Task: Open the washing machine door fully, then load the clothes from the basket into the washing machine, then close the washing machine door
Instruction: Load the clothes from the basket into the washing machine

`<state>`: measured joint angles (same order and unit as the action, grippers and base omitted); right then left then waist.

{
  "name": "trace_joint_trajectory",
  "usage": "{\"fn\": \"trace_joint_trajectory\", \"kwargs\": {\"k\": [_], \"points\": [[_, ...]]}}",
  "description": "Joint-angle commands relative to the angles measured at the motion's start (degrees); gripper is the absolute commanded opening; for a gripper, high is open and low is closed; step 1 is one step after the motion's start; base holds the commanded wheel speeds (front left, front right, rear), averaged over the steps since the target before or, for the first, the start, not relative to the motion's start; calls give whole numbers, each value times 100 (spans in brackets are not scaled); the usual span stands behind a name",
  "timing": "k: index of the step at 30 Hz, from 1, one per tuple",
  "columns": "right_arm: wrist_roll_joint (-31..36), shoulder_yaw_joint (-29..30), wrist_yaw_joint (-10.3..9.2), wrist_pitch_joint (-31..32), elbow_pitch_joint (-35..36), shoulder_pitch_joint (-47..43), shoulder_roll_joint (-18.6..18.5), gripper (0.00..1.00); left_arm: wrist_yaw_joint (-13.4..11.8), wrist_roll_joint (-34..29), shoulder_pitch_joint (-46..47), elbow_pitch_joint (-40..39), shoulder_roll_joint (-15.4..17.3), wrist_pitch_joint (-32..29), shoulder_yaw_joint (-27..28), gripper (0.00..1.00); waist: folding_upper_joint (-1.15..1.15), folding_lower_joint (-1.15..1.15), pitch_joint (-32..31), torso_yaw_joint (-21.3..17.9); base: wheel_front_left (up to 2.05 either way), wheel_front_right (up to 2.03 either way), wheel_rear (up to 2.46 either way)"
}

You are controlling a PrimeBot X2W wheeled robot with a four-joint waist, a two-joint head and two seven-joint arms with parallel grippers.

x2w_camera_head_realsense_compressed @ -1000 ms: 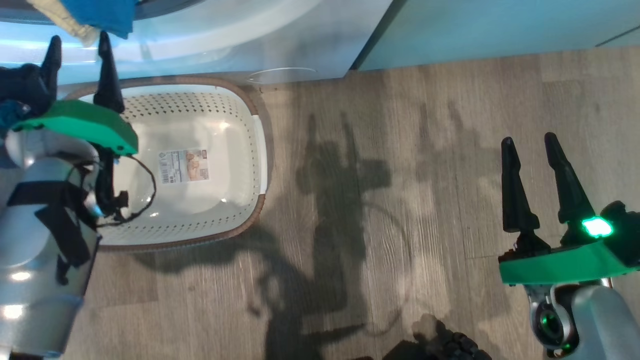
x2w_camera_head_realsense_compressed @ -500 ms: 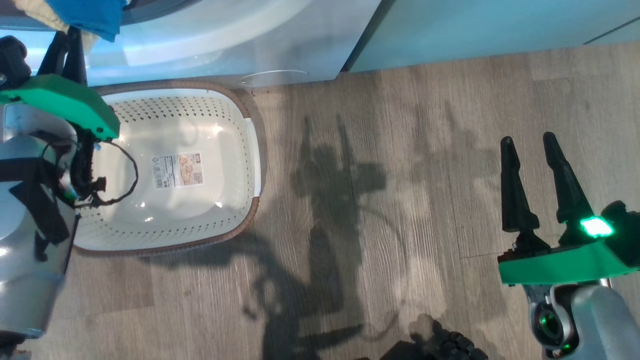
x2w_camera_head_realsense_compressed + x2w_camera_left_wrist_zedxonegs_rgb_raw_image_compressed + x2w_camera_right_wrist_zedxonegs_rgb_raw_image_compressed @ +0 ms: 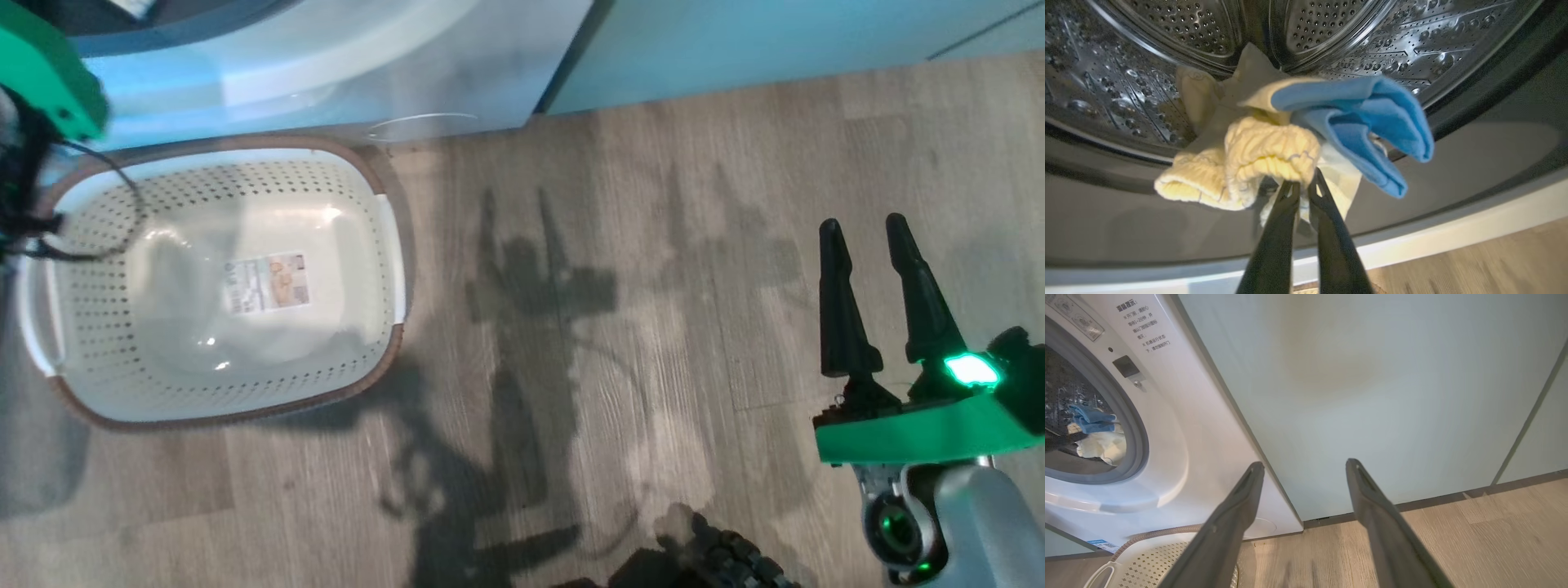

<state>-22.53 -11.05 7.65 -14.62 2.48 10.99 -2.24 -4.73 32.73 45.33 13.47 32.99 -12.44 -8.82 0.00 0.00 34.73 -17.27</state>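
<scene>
My left gripper (image 3: 1302, 185) is shut on the clothes (image 3: 1257, 151), a pale yellow bundle with a blue piece. It holds them at the mouth of the washing machine (image 3: 1180, 416), just in front of the steel drum (image 3: 1331, 32). The right wrist view shows the same clothes (image 3: 1098, 437) inside the round opening. The basket (image 3: 384, 245) stands on the floor against the machine's front, with just its label sticker inside. My right gripper (image 3: 863, 225) hangs open over the bare floor at the lower right, holding nothing. The washing machine door is out of view.
Pale-green cabinet doors (image 3: 1372, 396) stand right of the machine. Wood floor (image 3: 653, 327) stretches right of the basket, crossed by the robot's shadow. My left wrist's green cover (image 3: 41, 73) sits at the head view's top left.
My left gripper closed on the clothes at the machine's opening and moved up out of the head view's top left. The camera shifted a little. The right arm stayed still.
</scene>
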Motion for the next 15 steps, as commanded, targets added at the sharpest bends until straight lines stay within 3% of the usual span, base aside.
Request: {"fn": "trace_joint_trajectory", "kwargs": {"k": [1, 9, 15], "points": [[-87, -113, -16, -38, 205, 11, -64, 100, -44, -71, 345, -210, 510, -194, 285, 0, 0, 0, 97, -136, 0, 0, 0], [-454, -291, -16, -38, 239, 129, -64, 100, -50, -409, 1092, 9, 1230, -750, 273, 0, 0, 0, 493, -639, 0, 0, 0], [-769, -536, -16, -38, 274, 240, -64, 100, 24, -875, 1800, 402, 1910, -550, 311, 0, 0, 0, 856, -1141, 0, 0, 0]]}}
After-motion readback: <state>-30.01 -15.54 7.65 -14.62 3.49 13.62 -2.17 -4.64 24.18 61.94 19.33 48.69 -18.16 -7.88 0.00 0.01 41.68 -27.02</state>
